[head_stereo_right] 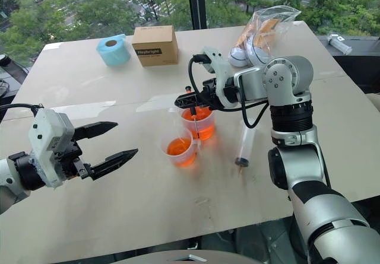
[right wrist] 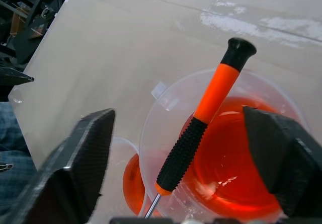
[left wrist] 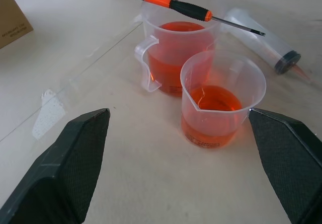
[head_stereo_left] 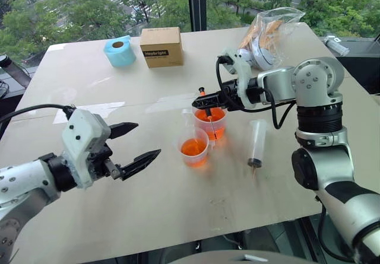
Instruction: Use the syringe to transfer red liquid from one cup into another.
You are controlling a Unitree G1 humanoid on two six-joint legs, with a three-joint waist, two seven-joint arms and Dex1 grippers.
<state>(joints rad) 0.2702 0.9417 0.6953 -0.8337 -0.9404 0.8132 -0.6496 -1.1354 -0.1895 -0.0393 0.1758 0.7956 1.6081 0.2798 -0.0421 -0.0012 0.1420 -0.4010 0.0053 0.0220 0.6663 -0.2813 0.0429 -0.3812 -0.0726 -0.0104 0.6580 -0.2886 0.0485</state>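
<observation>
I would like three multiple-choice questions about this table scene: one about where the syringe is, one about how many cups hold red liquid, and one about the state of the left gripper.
1. Where is the syringe?
A. lying on the table beside the cups
B. standing in a cup
C. held by the left gripper

2. How many cups hold red liquid?
A. one
B. two
C. three

3. How is the left gripper?
A. shut on the screwdriver
B. shut on nothing
C. open and empty

Answers:
1 A: it lies flat on the table, on the robot's right of the cups.
2 B: the nearer cup and the farther cup both hold red liquid.
3 C: its fingers stand wide apart with nothing between them.
</observation>
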